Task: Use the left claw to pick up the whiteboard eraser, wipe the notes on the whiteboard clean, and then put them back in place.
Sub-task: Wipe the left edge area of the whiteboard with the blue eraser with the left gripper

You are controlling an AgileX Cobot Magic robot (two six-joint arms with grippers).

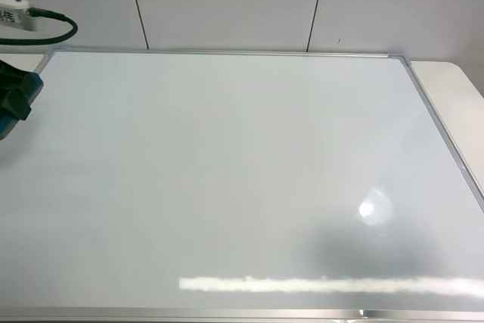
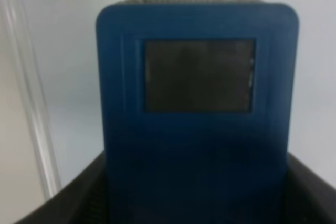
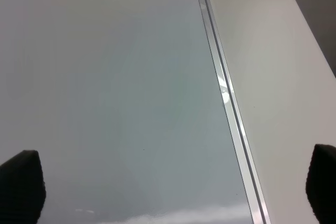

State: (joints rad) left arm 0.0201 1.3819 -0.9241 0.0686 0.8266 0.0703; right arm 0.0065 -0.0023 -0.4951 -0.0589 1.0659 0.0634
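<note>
The whiteboard (image 1: 242, 179) fills the exterior high view, glossy white with a silver frame. No red notes show on it in any view. My left gripper (image 1: 9, 107) is at the board's far left edge, mostly cut off by the picture edge, and is shut on the teal-blue whiteboard eraser (image 1: 19, 87). In the left wrist view the eraser (image 2: 197, 103) stands between the black fingers (image 2: 79, 203), one dark square patch facing the camera, over the board near its frame (image 2: 31, 103). My right gripper (image 3: 173, 187) is open and empty above the board's right frame (image 3: 226, 93).
A white labelled box (image 1: 15, 13) with a black cable (image 1: 57, 34) hangs at the upper left. The white table (image 1: 454, 104) shows beyond the board's right edge, also in the right wrist view (image 3: 278, 77). A panelled wall (image 1: 227, 1) stands behind.
</note>
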